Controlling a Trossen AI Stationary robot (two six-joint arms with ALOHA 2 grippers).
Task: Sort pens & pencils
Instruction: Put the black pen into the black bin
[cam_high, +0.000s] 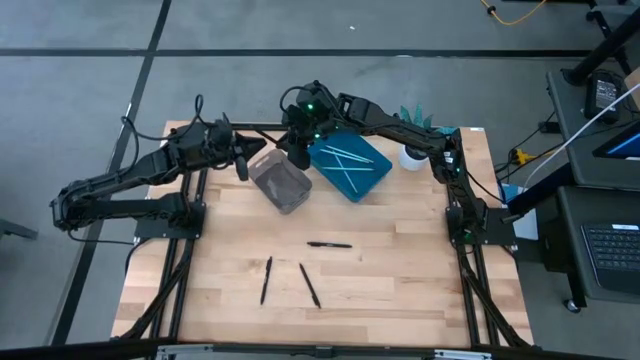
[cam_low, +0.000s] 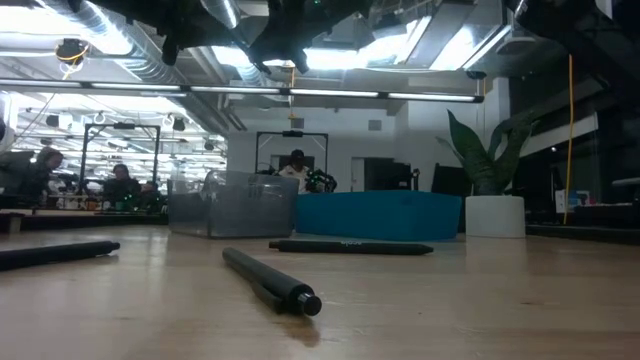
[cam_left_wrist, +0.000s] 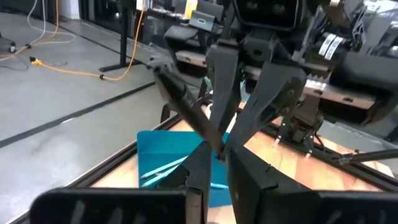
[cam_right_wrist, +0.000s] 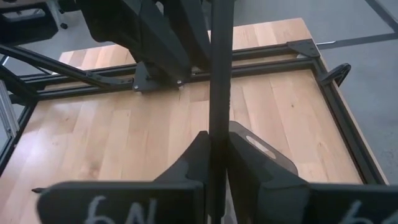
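My right gripper (cam_high: 297, 153) hangs above the far edge of the grey clear bin (cam_high: 282, 185) and is shut on a black stick (cam_left_wrist: 183, 99). My left gripper (cam_high: 244, 165) hovers at the bin's left corner with its fingers (cam_left_wrist: 249, 177) together. The high view shows a gap between it and the right gripper. A blue bin (cam_high: 350, 165) to the right of the grey one holds light blue sticks (cam_high: 345, 158). Three more black sticks lie flat on the near half of the table (cam_high: 329, 244) (cam_high: 266, 279) (cam_high: 309, 284). My right gripper pinches the black stick's lower end (cam_right_wrist: 219, 127) between its two fingertips (cam_left_wrist: 231, 134), coming from above and pointing down. The stick is lifted clear over the grey bin. It slants upward from the fingertips, sticking out past them toward the far left.
A white pot with a green plant (cam_high: 412, 157) stands at the far right, behind the blue bin. The black frame rails (cam_high: 190, 200) run along both table sides. Open wood lies between the bins and the loose sticks. People sit in the room beyond (cam_low: 297, 170).
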